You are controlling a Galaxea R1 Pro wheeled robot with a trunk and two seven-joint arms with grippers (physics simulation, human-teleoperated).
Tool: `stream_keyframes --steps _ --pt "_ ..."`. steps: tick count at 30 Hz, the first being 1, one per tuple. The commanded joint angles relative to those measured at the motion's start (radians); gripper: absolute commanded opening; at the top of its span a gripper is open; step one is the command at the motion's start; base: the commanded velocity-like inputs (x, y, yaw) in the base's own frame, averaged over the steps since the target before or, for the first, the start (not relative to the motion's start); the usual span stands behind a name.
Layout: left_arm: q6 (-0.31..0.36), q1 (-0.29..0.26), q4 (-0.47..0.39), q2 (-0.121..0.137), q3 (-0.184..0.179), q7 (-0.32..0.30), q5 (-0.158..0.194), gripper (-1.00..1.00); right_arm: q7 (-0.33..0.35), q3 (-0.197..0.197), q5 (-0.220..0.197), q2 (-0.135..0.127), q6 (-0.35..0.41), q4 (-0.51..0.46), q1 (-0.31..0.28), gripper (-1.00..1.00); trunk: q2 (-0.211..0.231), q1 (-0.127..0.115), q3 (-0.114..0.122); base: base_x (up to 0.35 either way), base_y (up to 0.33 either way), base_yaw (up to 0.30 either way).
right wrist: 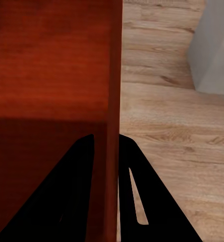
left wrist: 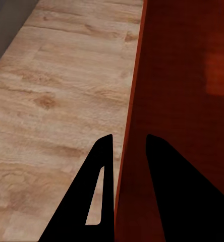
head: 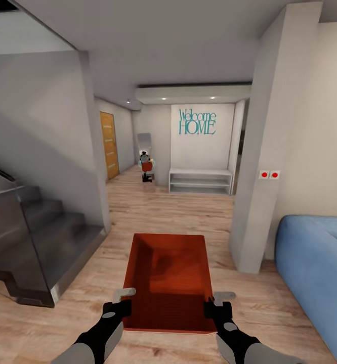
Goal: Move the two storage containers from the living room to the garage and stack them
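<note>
Both grippers, left point(head: 124, 297) and right point(head: 216, 299), clamp opposite thin side walls of the orange-red shallow rectangular bin point(head: 169, 278), carried above light wood planks point(head: 153, 212); it seems light, stiff, possibly slippery.

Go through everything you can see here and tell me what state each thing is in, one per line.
storage container: empty, held level above the wood floor, gripped at both side walls.
left gripper: shut on the container's left wall.
right gripper: shut on its right wall.
orange door: closed.
white shelf: empty.
</note>
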Motion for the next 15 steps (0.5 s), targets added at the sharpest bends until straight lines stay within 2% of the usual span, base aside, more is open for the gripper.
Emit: stream_keyframes --steps 1,15 --pt "-0.037 -0.001 -0.009 0.017 0.042 0.013 -0.017 -1.0 0.001 -0.045 -0.008 0.0 -0.001 0.002 0.0 -1.0 -0.001 0.001 -0.002 0.322 0.0 0.0" --pt "-0.036 -0.001 -0.009 0.017 0.042 0.013 -0.018 -1.0 0.0 -0.046 -0.007 0.0 -0.001 0.001 -0.001 -1.0 -0.001 0.001 -0.002 0.322 0.0 0.0"
